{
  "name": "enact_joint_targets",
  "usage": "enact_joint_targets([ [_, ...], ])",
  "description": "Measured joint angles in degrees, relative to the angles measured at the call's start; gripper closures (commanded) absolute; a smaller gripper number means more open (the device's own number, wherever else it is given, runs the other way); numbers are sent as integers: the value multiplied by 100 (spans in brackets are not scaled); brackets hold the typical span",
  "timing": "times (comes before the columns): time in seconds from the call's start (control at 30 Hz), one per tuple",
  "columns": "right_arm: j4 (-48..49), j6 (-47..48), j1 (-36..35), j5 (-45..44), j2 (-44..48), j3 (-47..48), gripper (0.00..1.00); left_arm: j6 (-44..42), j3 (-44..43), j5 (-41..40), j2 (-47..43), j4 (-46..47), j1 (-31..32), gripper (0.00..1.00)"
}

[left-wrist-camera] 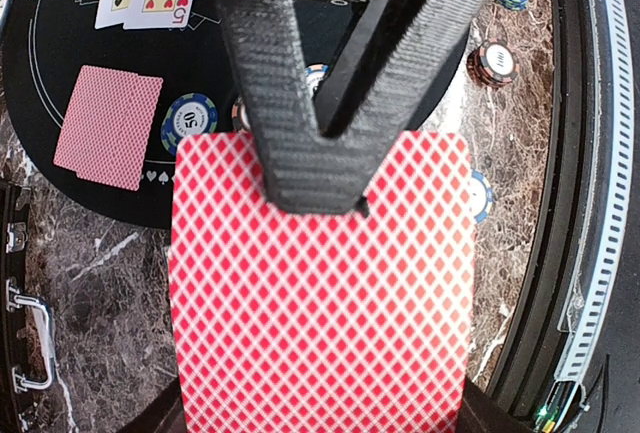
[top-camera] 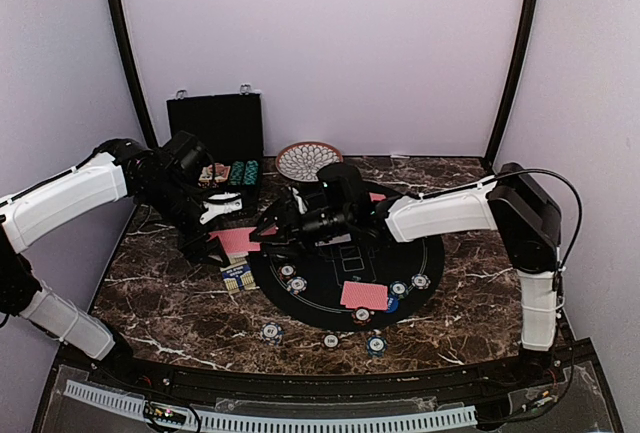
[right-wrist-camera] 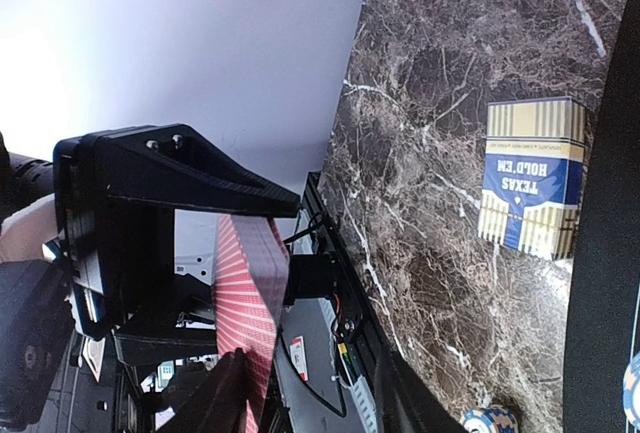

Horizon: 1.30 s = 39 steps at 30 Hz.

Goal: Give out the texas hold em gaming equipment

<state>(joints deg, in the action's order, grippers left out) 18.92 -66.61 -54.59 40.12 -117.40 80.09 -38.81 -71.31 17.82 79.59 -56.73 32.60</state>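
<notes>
Our left jaws are clamped on the deck, held above the surface just left of the mat; our right jaws stand apart around its edge. Cards and chips already lie dealt; we judge more remains.

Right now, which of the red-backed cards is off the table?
The card pinched in the left gripper, held up in the air. The other red-backed card lies flat on the black mat.
</notes>
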Motion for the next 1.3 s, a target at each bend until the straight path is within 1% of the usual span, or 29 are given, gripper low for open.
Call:
enact_joint_targets([
  [0.37, 214, -232, -28, 116, 0, -9, 76, 0, 0, -52, 0, 0, 0, 100],
  [0.7, 254, -313, -26, 210, 199, -92, 100, -2, 0, -94, 0, 2, 0, 100],
  [0.87, 219, -264, 9, 214, 369, -214, 100, -2, 0, -87, 0, 13, 9, 100],
  [1.0, -48, -103, 90, 212, 518, -295, 100, -4, 0, -94, 0, 13, 17, 100],
  [1.3, -1257, 627, 625, -2, 1440, -645, 100, -4, 0, -177, 0, 4, 17, 100],
])
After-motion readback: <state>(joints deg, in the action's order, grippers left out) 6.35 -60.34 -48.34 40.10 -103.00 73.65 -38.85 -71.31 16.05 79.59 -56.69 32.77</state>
